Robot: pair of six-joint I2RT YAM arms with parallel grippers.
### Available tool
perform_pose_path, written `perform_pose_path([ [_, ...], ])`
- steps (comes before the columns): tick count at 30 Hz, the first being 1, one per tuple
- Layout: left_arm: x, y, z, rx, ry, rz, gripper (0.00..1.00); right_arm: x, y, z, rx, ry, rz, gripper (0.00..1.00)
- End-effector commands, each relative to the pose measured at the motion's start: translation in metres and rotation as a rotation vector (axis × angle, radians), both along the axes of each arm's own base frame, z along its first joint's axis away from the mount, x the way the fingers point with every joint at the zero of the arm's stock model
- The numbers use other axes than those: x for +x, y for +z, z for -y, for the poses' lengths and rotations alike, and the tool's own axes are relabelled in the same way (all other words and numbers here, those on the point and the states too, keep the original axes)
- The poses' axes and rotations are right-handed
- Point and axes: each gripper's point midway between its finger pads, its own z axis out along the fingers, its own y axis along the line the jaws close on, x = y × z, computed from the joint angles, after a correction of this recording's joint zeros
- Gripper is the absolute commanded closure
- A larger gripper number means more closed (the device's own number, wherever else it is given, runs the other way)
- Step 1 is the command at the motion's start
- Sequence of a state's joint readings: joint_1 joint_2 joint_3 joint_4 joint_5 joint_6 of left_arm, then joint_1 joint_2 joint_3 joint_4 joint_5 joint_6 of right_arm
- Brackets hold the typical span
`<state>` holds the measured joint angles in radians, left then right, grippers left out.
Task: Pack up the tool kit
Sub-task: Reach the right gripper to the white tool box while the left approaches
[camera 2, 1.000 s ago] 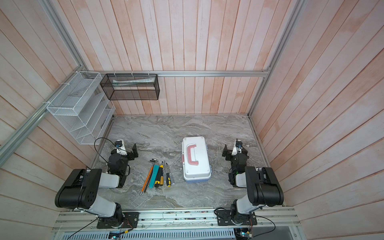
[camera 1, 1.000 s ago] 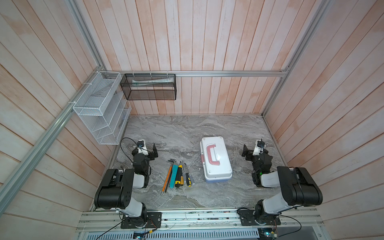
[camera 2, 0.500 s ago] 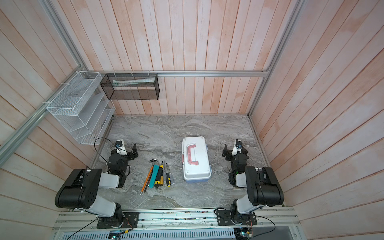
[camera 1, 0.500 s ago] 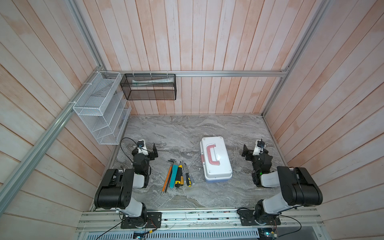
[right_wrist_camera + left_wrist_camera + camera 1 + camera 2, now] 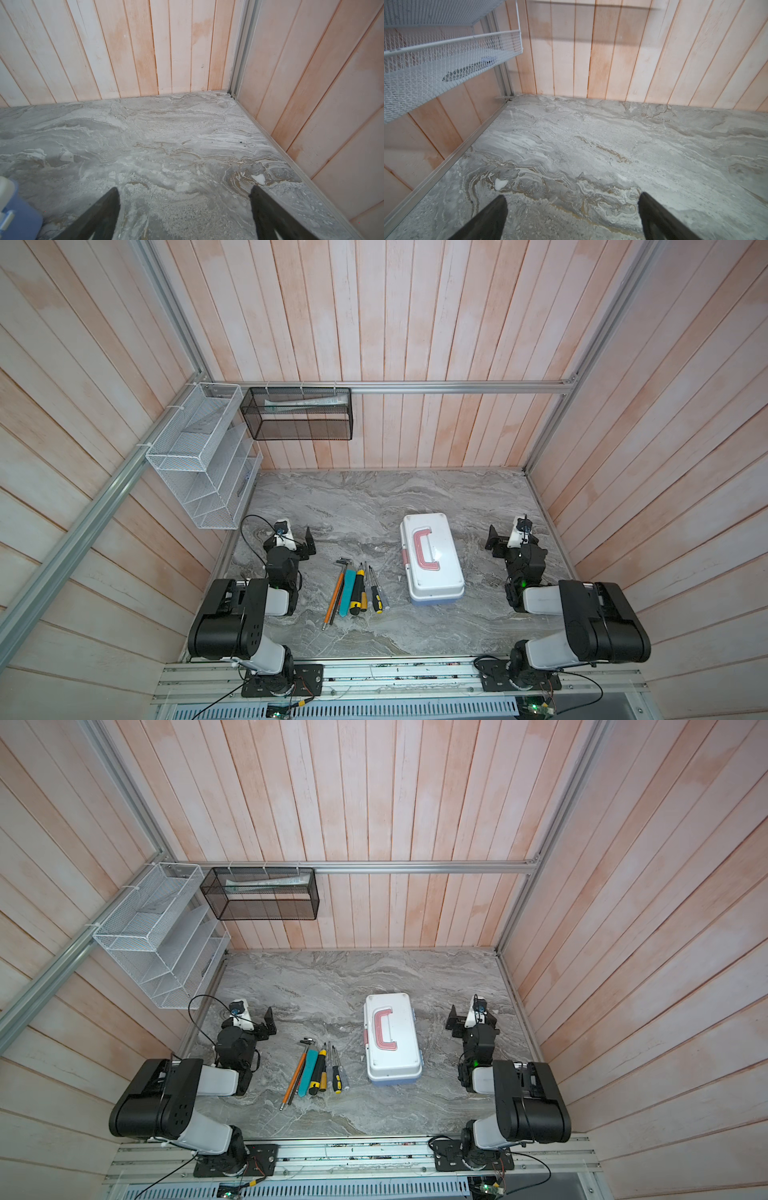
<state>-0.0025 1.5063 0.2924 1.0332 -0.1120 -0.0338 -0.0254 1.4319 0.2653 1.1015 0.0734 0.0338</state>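
White-lidded tool case (image 5: 432, 560) is set closed on the marble table (image 5: 374, 502), screwdrivers (image 5: 358, 591) laid in a row beside it; left gripper (image 5: 573, 196) and right gripper (image 5: 184, 188) are spread apart

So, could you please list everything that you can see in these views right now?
table: one, grey marble, between wood-panelled walls
tool case: one, white lid with pink handle, light blue base, shut, right of centre on the table
orange stick: one, orange, left end of the tool row beside the case
teal tool: one, teal, next to the stick
screwdrivers: several, yellow and black handles, between the teal tool and the case
white wire rack: one, white, on the left wall
black mesh basket: one, black, hung on the back rail
left gripper: one, black, open, over the table
right gripper: one, black, open, over the table
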Motion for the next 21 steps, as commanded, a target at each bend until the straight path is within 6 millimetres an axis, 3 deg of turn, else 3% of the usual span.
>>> perform_pose_path([
  [1,0.010,0.032,-0.005,-0.009,0.029,-0.004,0.00,0.003,0.023,0.000,0.001,-0.037,-0.009,0.06],
  [4,0.012,0.051,0.003,-0.171,0.023,-0.083,0.00,0.011,0.051,-0.021,0.055,0.003,-0.109,0.10],
  [8,0.004,0.062,0.055,-0.386,-0.168,-0.221,0.00,0.002,0.089,-0.077,0.120,0.094,-0.298,0.14],
  [13,-0.033,0.055,0.118,-0.402,-0.359,-0.351,0.00,-0.031,0.131,-0.157,0.154,0.257,-0.472,0.17],
  [16,-0.054,0.052,0.130,-0.492,-0.422,-0.367,0.00,-0.050,0.134,-0.193,0.231,0.337,-0.565,0.23],
  [21,-0.082,0.056,0.147,-0.646,-0.520,-0.334,0.00,-0.079,0.111,-0.247,0.327,0.468,-0.711,0.27],
])
